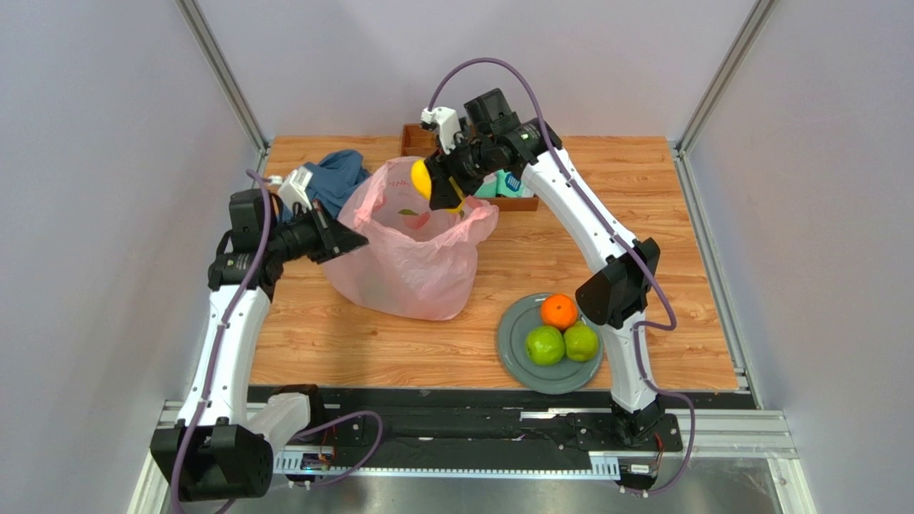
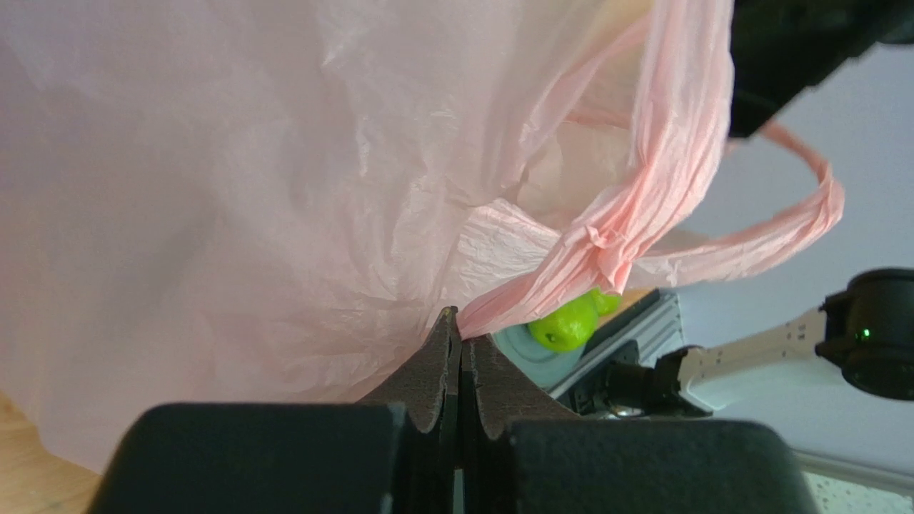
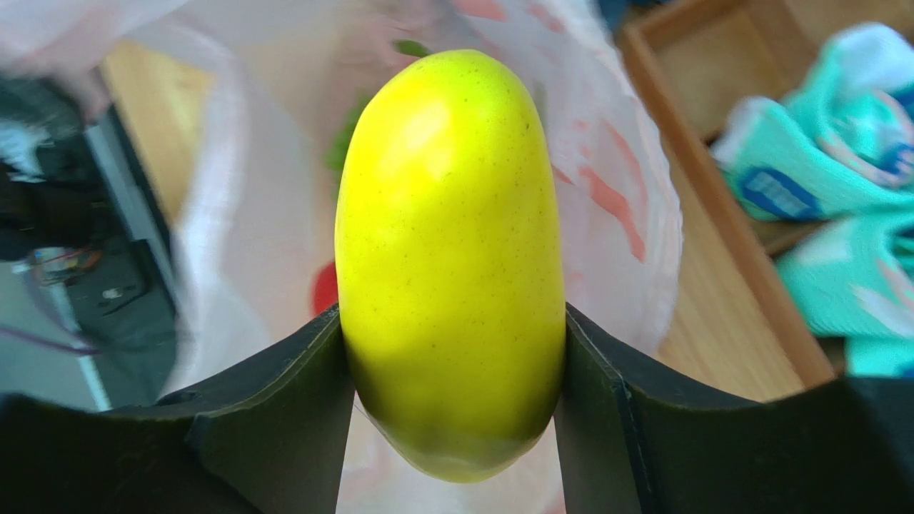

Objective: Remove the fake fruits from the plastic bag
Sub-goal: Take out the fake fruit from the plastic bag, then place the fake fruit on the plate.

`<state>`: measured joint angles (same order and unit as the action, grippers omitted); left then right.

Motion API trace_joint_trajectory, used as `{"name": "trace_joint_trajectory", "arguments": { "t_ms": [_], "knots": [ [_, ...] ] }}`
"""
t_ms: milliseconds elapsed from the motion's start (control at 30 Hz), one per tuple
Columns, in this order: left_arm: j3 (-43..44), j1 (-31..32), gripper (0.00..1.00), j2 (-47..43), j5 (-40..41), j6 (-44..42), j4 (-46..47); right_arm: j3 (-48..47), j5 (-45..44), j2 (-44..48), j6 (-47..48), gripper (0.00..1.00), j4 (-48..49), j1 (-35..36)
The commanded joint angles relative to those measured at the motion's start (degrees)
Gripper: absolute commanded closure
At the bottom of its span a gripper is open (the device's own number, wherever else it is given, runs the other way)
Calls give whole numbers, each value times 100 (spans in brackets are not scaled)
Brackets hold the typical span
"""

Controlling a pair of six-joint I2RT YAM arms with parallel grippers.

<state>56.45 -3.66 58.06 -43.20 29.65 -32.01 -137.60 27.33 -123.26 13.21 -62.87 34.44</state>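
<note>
Filling the right wrist view, the yellow lemon (image 3: 451,236) is sitting between the fingers of the right gripper (image 3: 454,316). The jaws are standing partway apart and are clamping the fruit across its narrow waist, both pads pressing on the skin. Its long axis is running crosswise to the fingers, with an end sticking out on either side.

From above, this gripper is holding the lemon over the far side of the pink plastic bag (image 1: 408,257), apparently lifted out above the rim. Behind the lemon, a red shape and a green one are showing blurred inside the bag, probably more fruit. The left gripper (image 2: 460,348) is pinching the bag's left edge with its jaws fully closed, holding the mouth up.

The grey plate (image 1: 558,378) is lying well apart from the bag, toward the near right beside the right arm. It is carrying an orange (image 1: 558,311), a green fruit (image 1: 544,345) and a second green fruit (image 1: 580,342). Judging by that, the right arm, being nearer, is the better placed to reach the plate.
</note>
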Motion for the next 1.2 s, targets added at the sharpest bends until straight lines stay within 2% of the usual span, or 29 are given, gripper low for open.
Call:
{"name": "trace_joint_trajectory", "arguments": {
  "t_ms": [0, 133, 233, 400, 533, 633, 667, 733, 867, 900, 1000, 1167],
  "knots": [
    [911, -108, 100, 538, 286, 155, 748, 57, 1116, 1162, -275, 43, 450, 160],
    [1456, -214, 100, 1057, 277, 208, 880, 724, 1073, 2120, -311, 42, 776, 142],
    [1554, -249, 100, 1251, 251, 208, 846, 971, 617, 2780, -232, 42, 680, 99],
    [1291, -284, 100, 1129, 356, 304, 793, 2639, -384, 3852, -127, 43, 435, -709],
    [1009, -302, 100, 1014, 321, 392, 863, 3765, -887, 4030, 427, 43, -628, -1508],
    [965, -302, 100, 997, 321, 393, 898, 4617, -450, 4081, 1233, 46, -1131, -1563],
    [965, -311, 100, 996, 321, 393, 890, 4820, -474, 4126, 1819, 46, -1061, -1537],
    [956, -311, 100, 970, 321, 393, 881, 5234, -832, 4187, 2359, 46, -728, -1493],
    [912, -328, 100, 847, 347, 270, 784, 4928, -1098, 3680, 3739, 45, -594, -1440],
    [860, -328, 100, 777, 356, 252, 749, 4701, -994, 3573, 4324, 44, -682, -1387],
    [658, -355, 100, 645, 374, 269, 766, 4374, -818, 3178, 5179, 42, -1006, -1221],
    [447, -398, 100, 443, 391, 296, 810, 4592, -1125, 2931, 6999, 41, -1385, -360]
  ]
}}
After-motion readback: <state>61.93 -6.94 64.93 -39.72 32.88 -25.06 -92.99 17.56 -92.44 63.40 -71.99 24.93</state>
